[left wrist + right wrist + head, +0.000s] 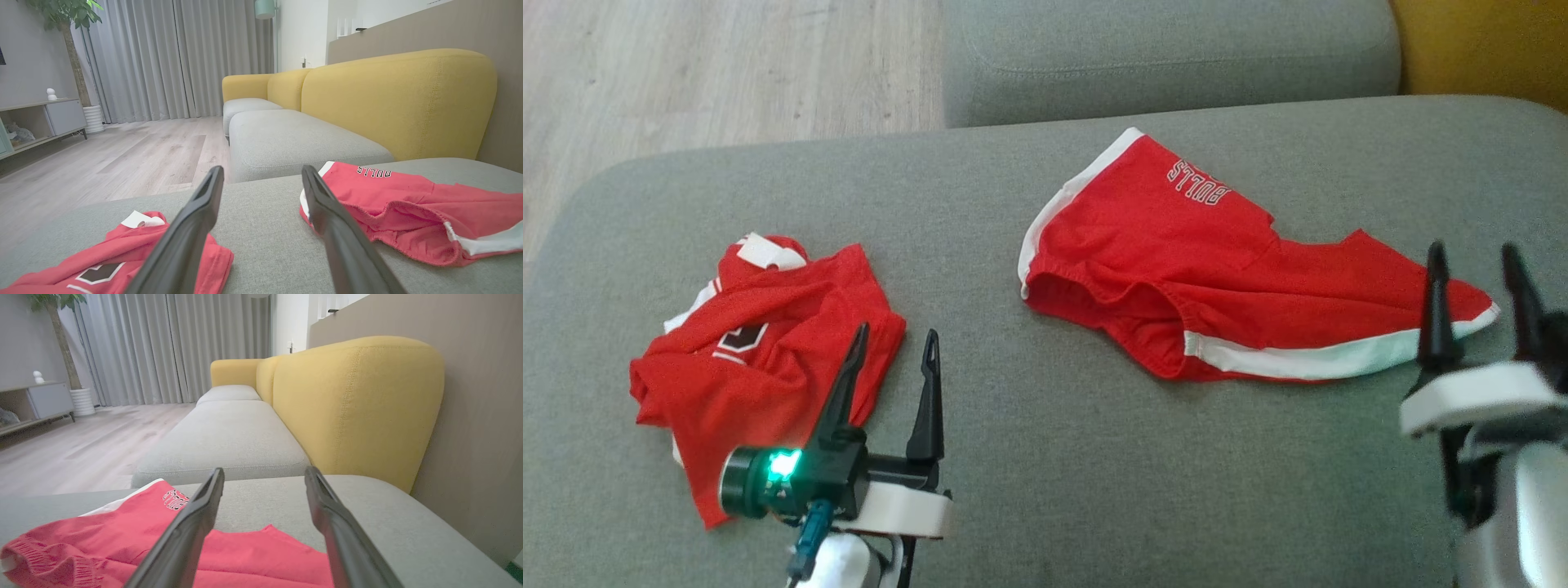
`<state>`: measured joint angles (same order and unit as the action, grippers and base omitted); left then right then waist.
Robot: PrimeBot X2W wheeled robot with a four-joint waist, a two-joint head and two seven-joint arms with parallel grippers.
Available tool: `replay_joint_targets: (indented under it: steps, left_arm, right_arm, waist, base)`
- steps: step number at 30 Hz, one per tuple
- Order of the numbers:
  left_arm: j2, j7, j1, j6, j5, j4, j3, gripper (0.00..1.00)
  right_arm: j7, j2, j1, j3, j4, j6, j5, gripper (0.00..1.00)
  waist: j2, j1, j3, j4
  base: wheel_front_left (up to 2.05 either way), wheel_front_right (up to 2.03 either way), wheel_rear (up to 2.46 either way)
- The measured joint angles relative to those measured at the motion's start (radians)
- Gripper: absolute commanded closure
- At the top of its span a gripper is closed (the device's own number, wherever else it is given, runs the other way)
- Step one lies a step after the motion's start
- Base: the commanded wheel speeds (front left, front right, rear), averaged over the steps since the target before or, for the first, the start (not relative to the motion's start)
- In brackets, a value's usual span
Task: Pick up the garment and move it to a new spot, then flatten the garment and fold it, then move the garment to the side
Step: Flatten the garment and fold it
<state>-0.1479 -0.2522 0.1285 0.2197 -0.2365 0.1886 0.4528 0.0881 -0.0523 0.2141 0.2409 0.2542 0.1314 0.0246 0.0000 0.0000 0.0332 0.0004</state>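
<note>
On the cushion [1054, 457], a crumpled jersey [760, 351] and shorts [1201, 278] are lying well apart.
Both grippers are hovering open and empty: the left gripper [896, 331] beside the jersey, the right gripper [1473, 247] at the shorts' hem. Pinching only one layer is risking a bunched, uneven lift.

The red fabric shorts with white trim [1176, 269] carry the word "BULLS" [1199, 183] in white outlined letters close to one white-edged hem. In the head view it stands upside down. The dark emblem [742, 336] on the crumpled red jersey [768, 367] cannot be read.
</note>
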Motion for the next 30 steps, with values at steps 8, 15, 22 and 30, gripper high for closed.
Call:
replay_joint_targets:
  steps: [8,15,22,30]
  left_arm:
    - [0.001,0.0,-0.004,-0.001,0.0,0.0,-0.003,0.0]
    - [0.001,0.0,-0.001,-0.005,0.0,-0.002,-0.001,0.0]
    - [0.015,0.0,0.017,-0.013,0.0,0.008,0.009,0.0]
    - [0.028,0.0,0.031,-0.017,0.0,0.016,0.013,0.0]
  right_arm:
    - [0.092,0.01,-0.194,-0.149,-0.036,0.0,-0.187,0.0]
    - [0.076,0.009,-0.135,-0.238,-0.074,0.0,-0.158,0.0]
    - [-0.085,0.006,0.025,-0.379,-0.001,0.0,-0.053,0.0]
    - [-0.209,0.004,0.108,-0.3,0.239,0.0,0.122,0.0]
  waist:
    - [0.0,-0.0001,-0.015,0.004]
    - [0.0,0.0,0.014,0.055]
    - [0.0,0.0001,0.047,0.138]
    - [0.0,0.0001,0.074,0.227]
  base:
    - [0.0,0.0,0.0]
    - [0.0,0.0,0.0]
    - [0.0,0.0,0.0]
    - [0.0,0.0,0.0]
